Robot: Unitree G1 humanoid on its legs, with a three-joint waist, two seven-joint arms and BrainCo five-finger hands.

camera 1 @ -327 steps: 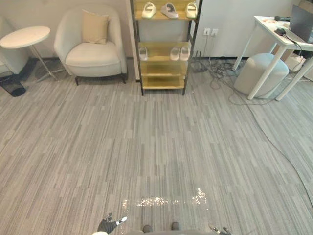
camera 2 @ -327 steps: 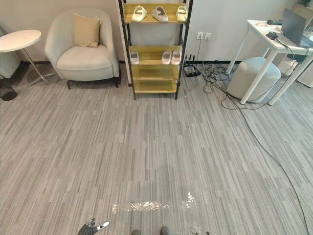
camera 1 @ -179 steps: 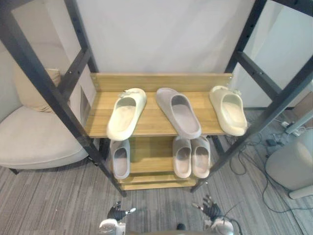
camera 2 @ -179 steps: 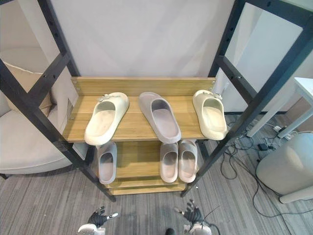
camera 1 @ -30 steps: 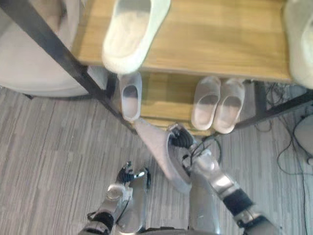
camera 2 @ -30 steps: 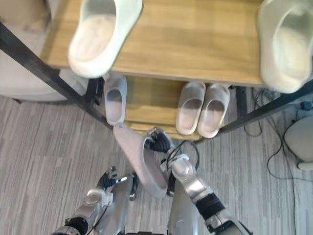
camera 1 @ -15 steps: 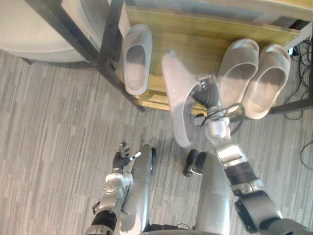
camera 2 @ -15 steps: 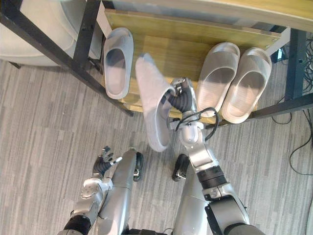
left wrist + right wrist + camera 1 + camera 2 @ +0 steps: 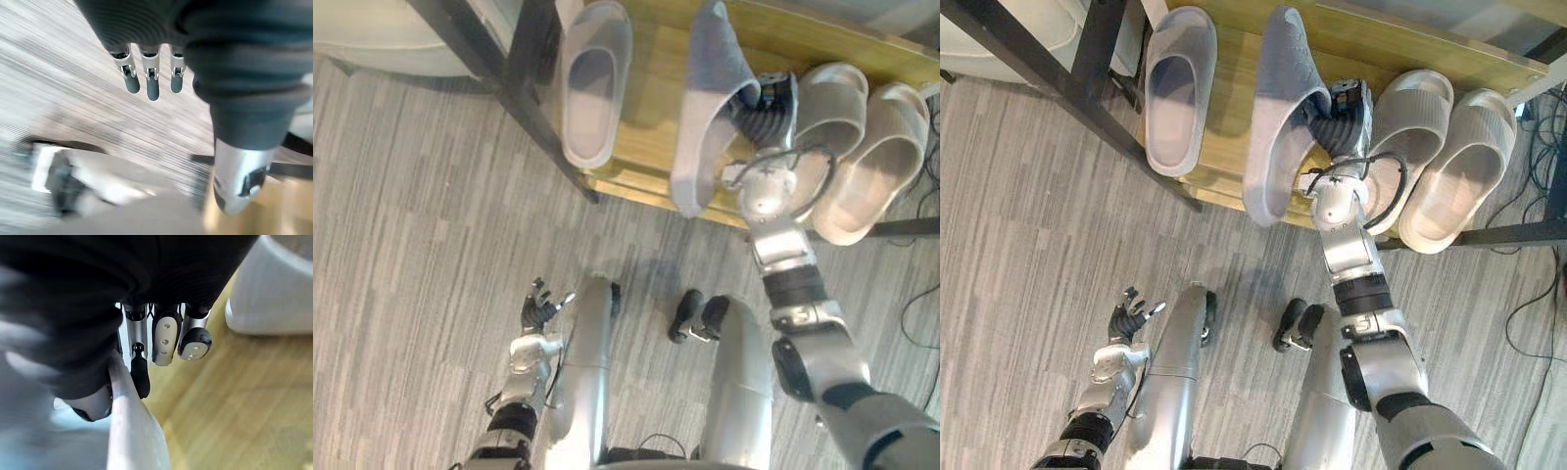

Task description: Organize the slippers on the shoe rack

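A grey slipper [image 9: 1283,108] hangs tilted on its side over the rack's low wooden shelf [image 9: 651,113], its heel past the shelf's front edge. My right hand [image 9: 1342,122] is shut on its rim; in the right wrist view the fingers [image 9: 164,340] curl over the slipper's edge [image 9: 134,435]. A matching grey slipper [image 9: 594,78] lies flat on the shelf to its left. To its right, a pale pair [image 9: 827,108] [image 9: 881,162] sits side by side. My left hand [image 9: 540,308] hangs low over the floor, open, with straight fingers [image 9: 151,81].
A black post of the rack's frame [image 9: 524,59] slants down past the left grey slipper to the floor. The shelf's front edge [image 9: 636,191] faces me. A pale armchair [image 9: 372,29] stands at the far left, and a cable [image 9: 925,323] lies on the striped grey floor to the right.
My right hand has carried the grey slipper forward, from the shelf's front edge to over the shelf between the single slipper and the pair. The camera has shifted too. The left hand stays low.
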